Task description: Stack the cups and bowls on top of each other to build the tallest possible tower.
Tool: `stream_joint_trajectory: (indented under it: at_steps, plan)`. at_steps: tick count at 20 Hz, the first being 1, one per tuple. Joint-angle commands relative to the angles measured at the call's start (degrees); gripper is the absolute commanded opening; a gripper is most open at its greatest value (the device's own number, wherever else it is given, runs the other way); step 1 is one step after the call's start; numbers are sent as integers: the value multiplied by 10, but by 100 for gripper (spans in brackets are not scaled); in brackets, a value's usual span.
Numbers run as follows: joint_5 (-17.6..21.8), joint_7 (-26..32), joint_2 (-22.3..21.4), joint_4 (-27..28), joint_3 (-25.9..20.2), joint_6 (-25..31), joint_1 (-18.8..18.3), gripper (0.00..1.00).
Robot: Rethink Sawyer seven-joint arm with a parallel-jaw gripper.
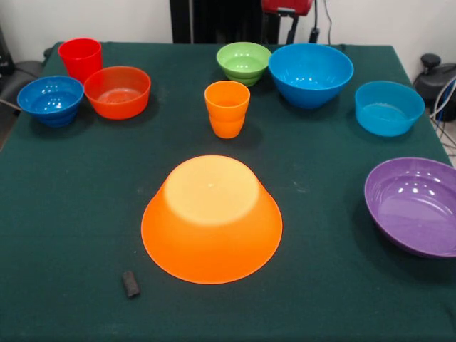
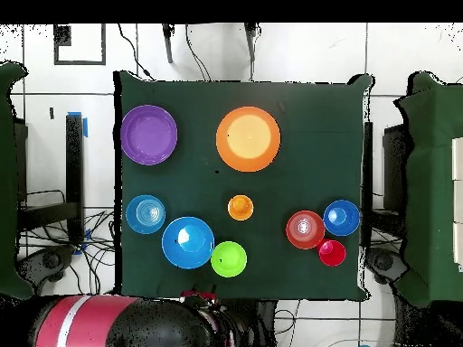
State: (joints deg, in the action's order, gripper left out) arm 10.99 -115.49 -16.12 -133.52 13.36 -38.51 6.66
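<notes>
The largest yellow-orange bowl (image 1: 211,221) lies upside down at the table's near middle. The orange cup (image 1: 227,108) stands upright behind it. The red cup (image 1: 80,58), orange-red bowl (image 1: 117,91) and dark-blue bowl (image 1: 50,100) cluster at the far left. The green bowl (image 1: 244,62), big blue bowl (image 1: 311,73) and light-blue bowl (image 1: 389,107) stand from the far middle to the far right. One purple bowl (image 1: 417,205) sits at the right edge. Nothing is stacked. The arm is drawn back; my gripper (image 1: 291,28) shows only at the top edge, above the green and blue bowls.
A small black block (image 1: 130,283) lies on the green table cloth (image 1: 71,214) near the front, left of the big bowl. In the overhead view the red arm (image 2: 136,321) rests beyond the table's bottom edge.
</notes>
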Motion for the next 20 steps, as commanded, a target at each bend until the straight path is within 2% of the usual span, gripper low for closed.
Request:
stream_joint_trajectory:
  at_steps: [1,3,6,8,13,17,20]
  plan:
    - [-8,-89,43,92,-29,-46,-14,100]
    - [-2,-69,44,101,-13,-58,-5,100]
    - [4,-71,47,103,-13,-59,-14,100]
    - [-2,-65,43,103,-7,-51,-7,100]
    - [32,-82,45,105,-33,-37,-50,100]
    - [34,-81,64,116,-31,-61,-56,100]
    - [22,-72,67,117,-22,-69,-45,100]
